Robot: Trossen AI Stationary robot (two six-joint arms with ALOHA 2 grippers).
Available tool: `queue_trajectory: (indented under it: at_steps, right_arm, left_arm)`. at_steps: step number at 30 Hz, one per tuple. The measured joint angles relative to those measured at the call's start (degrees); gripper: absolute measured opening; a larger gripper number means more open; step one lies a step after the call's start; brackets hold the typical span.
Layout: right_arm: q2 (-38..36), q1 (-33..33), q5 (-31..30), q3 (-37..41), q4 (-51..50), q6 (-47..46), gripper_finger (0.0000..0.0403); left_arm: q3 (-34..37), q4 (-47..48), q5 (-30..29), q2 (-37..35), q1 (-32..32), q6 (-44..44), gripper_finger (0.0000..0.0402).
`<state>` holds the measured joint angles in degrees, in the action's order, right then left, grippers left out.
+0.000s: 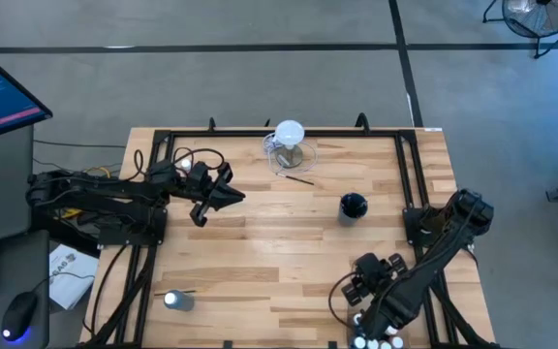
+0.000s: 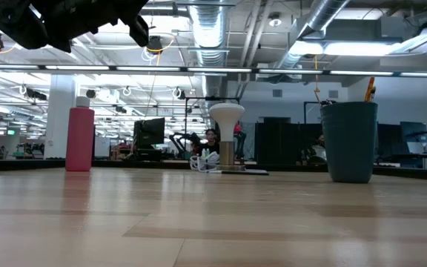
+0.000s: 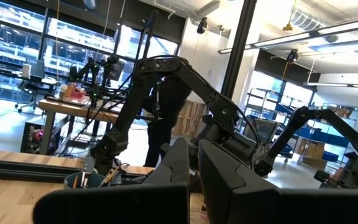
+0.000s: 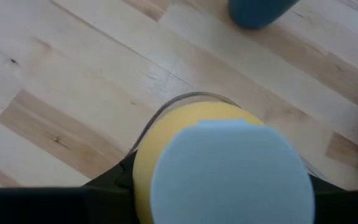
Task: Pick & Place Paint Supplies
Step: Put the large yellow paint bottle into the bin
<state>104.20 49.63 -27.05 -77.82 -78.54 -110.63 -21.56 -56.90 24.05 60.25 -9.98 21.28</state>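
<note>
Two arms over a wooden desk in the high view. Left pincer hangs above the desk's left-middle, fingers pinched together, holding nothing. Right pincer sits low near the desk's front right, just beside a cluster of white-capped small paint bottles at the front edge. Dark blue cup stands right of centre. Lamp with white round bulb at the back middle, thin dark paintbrush lying just in front of it. Another bottle lies near the front left with a brush beside it.

Low view: pink-red bottle upright at left, lamp at middle far back, blue cup at right with brush handles sticking out the top. Arm overhead at upper left.

Left wrist view: own dark fingers closed together, other arm beyond.

Right wrist view: yellow bottle with pale cap fills the frame, gripped between the right pincer's fingers at medium width, above the desk; blue cup's edge near.
</note>
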Motion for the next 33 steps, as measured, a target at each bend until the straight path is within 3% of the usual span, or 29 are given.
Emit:
queue_trajectory:
  at_steps: [6,16,28,33]
  right_arm:
    - [0.0,-0.3,-0.1,-0.1,0.0,0.1,0.0189]
    - [0.0,-0.3,-0.7,-1.6,-0.7,2.8,0.0239]
    - [-0.3,-0.3,0.2,-1.8,-2.7,2.8,0.0244]
    - [-0.5,-0.5,0.0,-5.5,-7.7,3.2,0.0244]
  left_arm:
    - [0.0,0.0,0.0,0.0,0.0,0.0,0.0]
    - [0.0,0.1,0.0,0.0,0.0,0.0,0.0]
    - [0.0,0.1,0.0,0.0,0.0,0.2,0.0]
    - [0.0,0.1,0.0,0.0,0.0,0.2,0.0]
